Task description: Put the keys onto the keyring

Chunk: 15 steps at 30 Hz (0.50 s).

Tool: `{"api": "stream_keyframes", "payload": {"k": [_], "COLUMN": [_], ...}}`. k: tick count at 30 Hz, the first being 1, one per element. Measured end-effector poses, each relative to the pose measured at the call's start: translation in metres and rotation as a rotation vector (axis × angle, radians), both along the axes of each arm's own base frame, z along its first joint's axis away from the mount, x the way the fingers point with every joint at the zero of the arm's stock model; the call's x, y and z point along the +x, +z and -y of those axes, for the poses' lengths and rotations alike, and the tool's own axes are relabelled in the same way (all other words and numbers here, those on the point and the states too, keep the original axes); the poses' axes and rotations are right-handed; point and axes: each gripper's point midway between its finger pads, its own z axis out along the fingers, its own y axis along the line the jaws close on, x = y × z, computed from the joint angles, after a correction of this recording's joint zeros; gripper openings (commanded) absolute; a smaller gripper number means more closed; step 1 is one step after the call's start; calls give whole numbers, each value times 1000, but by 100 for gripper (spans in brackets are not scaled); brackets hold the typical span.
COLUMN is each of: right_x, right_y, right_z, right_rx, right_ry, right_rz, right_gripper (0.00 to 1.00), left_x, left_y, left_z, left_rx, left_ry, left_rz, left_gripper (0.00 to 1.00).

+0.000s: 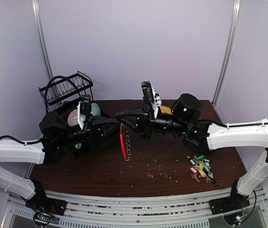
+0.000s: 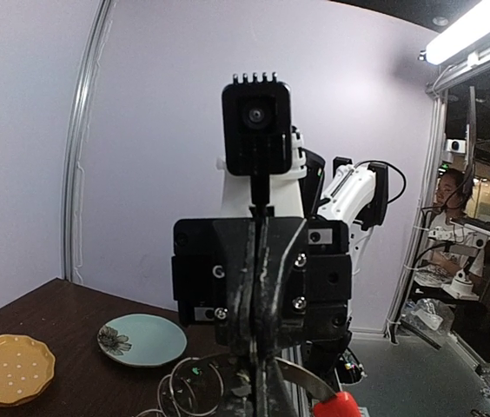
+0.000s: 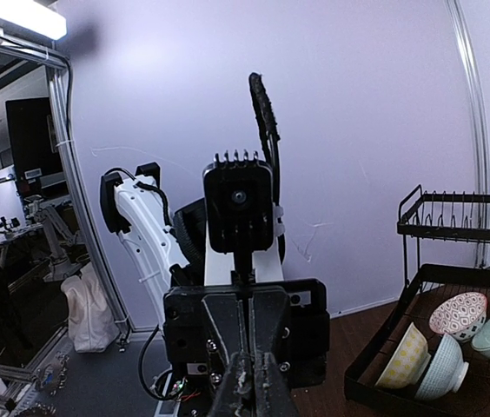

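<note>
The keys (image 1: 200,167) are being left heaped at near right on the counter (image 1: 86,171). Farther back, the keyring (image 1: 123,142) is being dangled upright, pinched at its top by the closed left claw (image 1: 116,122) and closed right claw (image 1: 120,114); its loops (image 1: 128,145) are likely being kept reachable so.

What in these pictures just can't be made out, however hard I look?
The keyring: the left wrist view's bottom edge cuts it off, leaving only a red tip and some loops.
The keys: seen in the top view alone, too small to count or to make out their holes.
The right gripper: in its own wrist view the bottom edge cuts off its fingertips, hiding the pinch point there.
</note>
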Motion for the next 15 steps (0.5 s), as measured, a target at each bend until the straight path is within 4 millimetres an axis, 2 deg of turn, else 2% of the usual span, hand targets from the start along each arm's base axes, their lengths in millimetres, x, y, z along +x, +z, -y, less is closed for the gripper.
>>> {"api": "stream_keyframes", "payload": {"k": [9,11,12,15], "right_x": [-1,-1,-1,-1], "right_y": [-4,-4,-5,-5], "right_z": [-1,-1,-1,-2], "right_rx": [-18,-18,-20,-21], "right_ry": [0,0,0,0], "right_rz": [8,9,8,7], "right_gripper": [0,0,0,0], "left_x": [1,2,2,3], "left_y": [-4,-5,-5,-5], "left_z": [-2,-2,-2,-2], "left_rx": [-1,-1,-1,-2], "left_ry": [22,27,29,31], "left_rz": [-8,-12,-15,-25], "left_gripper": [0,9,9,4]}}
